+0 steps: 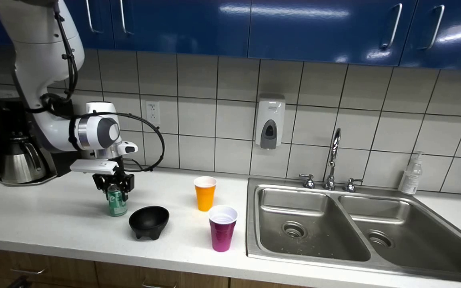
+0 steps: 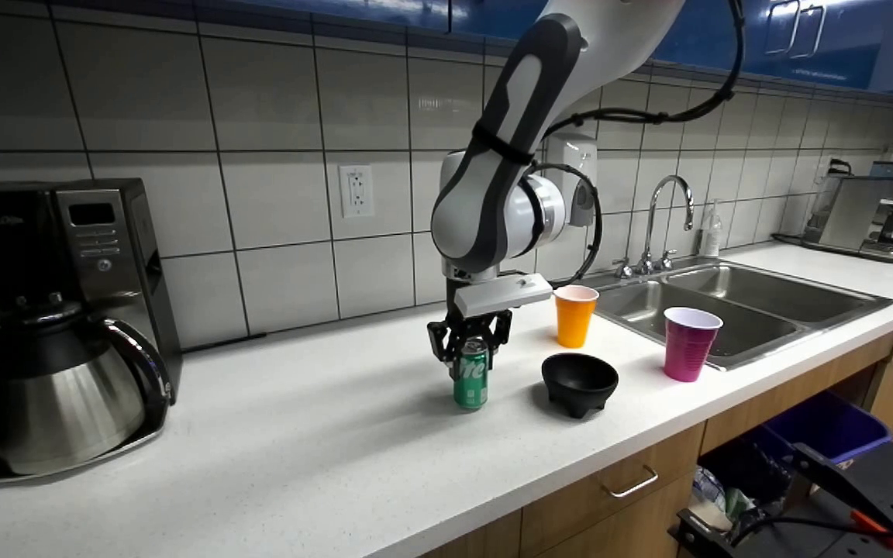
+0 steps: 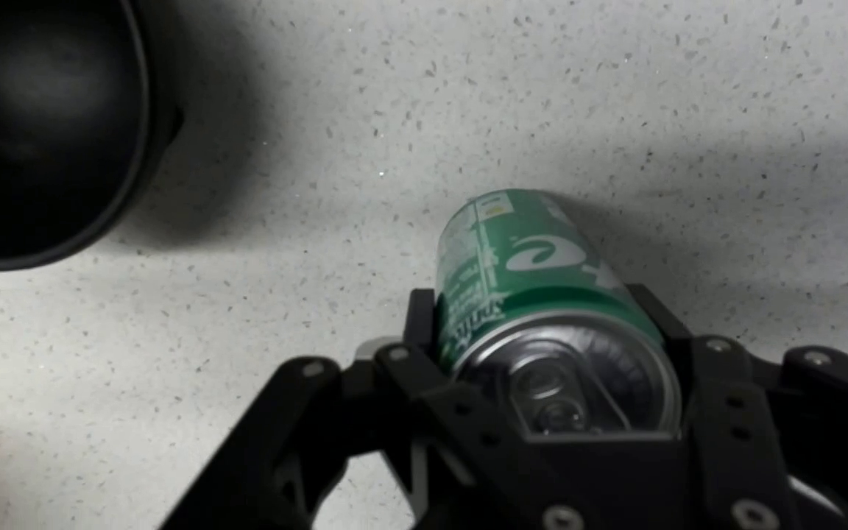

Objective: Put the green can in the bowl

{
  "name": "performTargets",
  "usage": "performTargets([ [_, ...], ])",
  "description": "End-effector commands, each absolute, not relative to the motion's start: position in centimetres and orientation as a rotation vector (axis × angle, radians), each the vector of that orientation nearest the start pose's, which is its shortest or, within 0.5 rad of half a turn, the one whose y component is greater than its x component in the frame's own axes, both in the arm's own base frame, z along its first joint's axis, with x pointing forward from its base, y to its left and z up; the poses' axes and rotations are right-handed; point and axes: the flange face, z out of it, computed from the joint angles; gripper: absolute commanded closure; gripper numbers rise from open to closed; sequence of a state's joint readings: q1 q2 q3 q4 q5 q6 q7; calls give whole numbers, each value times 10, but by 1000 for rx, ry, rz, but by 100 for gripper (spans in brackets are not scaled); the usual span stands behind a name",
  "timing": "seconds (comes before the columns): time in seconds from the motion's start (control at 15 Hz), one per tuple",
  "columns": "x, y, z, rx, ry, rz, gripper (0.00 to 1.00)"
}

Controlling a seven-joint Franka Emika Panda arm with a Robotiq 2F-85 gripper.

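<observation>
The wrist view shows the hand [image 3: 531, 298] closed about the green can [image 3: 538, 254], its jaws parted by the can's width with one against each side, so the grasp looks made. In both exterior views the can is upright, seemingly standing on the bench [image 2: 299, 418] near the bowl [image 2: 580, 380] and outside it. The lift, the carry across and the release inside the bowl all seem left to do.

Can [image 2: 471, 381]; gap; bowl [image 2: 580, 387] — purple cup [image 2: 689, 350] beyond
</observation>
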State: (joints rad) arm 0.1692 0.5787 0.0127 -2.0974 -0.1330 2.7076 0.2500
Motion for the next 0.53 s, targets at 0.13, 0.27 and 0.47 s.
performTargets([
  [0.13, 563, 110, 172, -3184, -146, -127, 62],
  [0.27, 562, 113, 182, -3188, -161, -146, 62],
  [0.47, 559, 119, 199, -3198, -188, -185, 62],
])
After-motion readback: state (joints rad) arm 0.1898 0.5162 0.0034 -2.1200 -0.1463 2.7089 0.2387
